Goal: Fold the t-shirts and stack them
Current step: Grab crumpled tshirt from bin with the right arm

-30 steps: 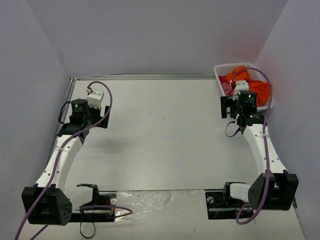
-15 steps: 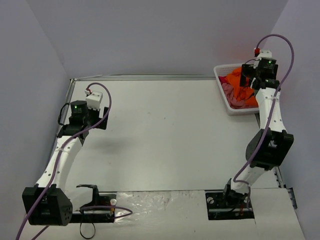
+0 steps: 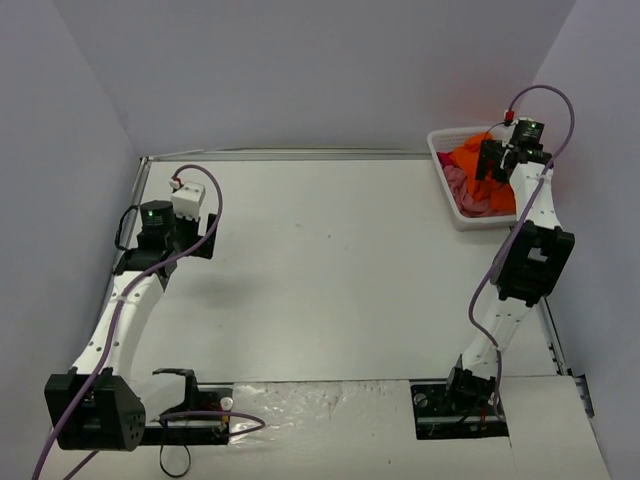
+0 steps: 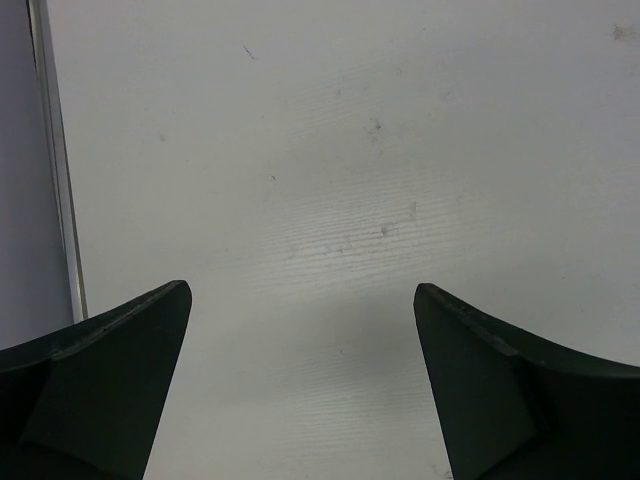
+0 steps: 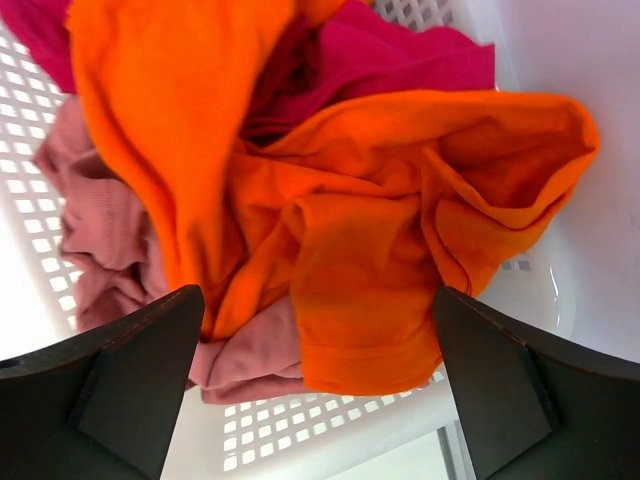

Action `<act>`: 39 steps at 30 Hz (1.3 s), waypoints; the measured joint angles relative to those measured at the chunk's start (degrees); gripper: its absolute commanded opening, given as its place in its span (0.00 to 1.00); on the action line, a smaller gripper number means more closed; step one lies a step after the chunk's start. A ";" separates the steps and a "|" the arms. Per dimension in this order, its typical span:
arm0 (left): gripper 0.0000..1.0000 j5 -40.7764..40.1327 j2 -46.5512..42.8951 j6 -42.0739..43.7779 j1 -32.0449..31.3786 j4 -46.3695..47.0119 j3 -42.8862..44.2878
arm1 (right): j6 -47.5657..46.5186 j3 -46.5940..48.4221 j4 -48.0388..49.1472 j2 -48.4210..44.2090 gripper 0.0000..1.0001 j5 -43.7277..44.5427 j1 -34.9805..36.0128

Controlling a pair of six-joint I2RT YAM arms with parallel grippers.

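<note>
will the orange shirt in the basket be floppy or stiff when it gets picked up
Probably floppy: the orange shirt lies in soft crumpled folds, so it should sag from wherever it's pinched. It overlaps the pink shirt and red shirt in the basket, so lifting may drag those along.

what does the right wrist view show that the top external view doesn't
Only the right wrist view: the lattice holes of the basket. Only the top external view: the left arm over the table, and the right arm stretched to the far right corner. Both: the right end effector over the orange shirt, a red shirt, a pink shirt and the white basket.
</note>
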 measured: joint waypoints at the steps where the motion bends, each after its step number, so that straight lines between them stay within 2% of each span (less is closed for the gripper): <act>1: 0.94 0.17 0.00 0.00 0.00 -0.02 0.00 | 0.09 0.04 -0.13 0.28 0.94 0.00 -0.31; 9: 0.94 0.63 0.00 0.00 0.00 -0.02 0.00 | 1.22 0.83 -0.98 2.10 0.89 -0.04 -2.10; 21: 0.94 1.31 0.59 0.02 0.04 -0.04 0.00 | 2.73 1.46 -1.25 6.56 0.61 -1.97 -3.17; 31: 0.94 1.55 1.99 0.04 0.04 -0.15 0.00 | 2.78 1.53 -1.36 6.91 0.58 -2.08 -3.19; 39: 0.94 1.75 1.99 0.04 0.04 -0.15 0.00 | 2.75 2.25 -1.51 6.88 0.36 -1.95 -3.19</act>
